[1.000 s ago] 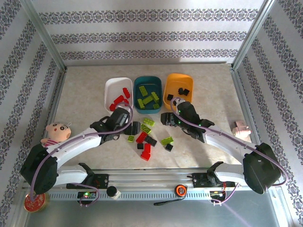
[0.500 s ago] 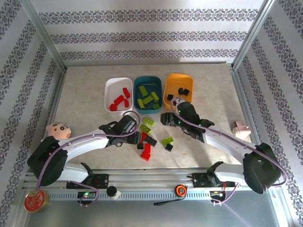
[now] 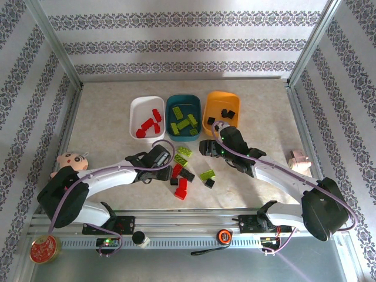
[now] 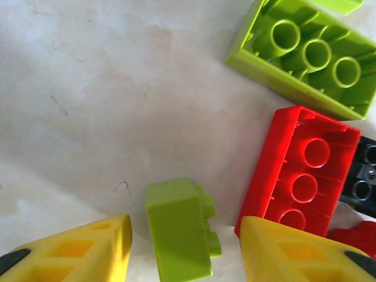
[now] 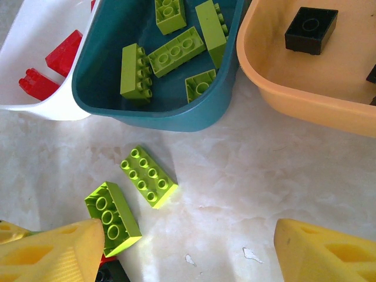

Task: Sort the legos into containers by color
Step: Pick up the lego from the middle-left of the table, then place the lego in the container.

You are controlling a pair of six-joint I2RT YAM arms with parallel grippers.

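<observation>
Btwn left gripper (image 4: 184, 251) jaws: lime lego (image 4: 176, 226); not touching

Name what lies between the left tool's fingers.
One small green brick lying on its side, shown in the left wrist view.

The marbled table (image 3: 103, 117) carries three containers (image 3: 183, 97) and scattered red, green, black legos (image 3: 181, 183).

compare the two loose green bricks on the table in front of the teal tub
The green brick nearer the teal tub lies studs up; the green brick nearer the camera lies flipped, hollow underside up. The first shows whole; a finger of the right gripper overlaps the second's corner. Both are lime, similar size.
</observation>
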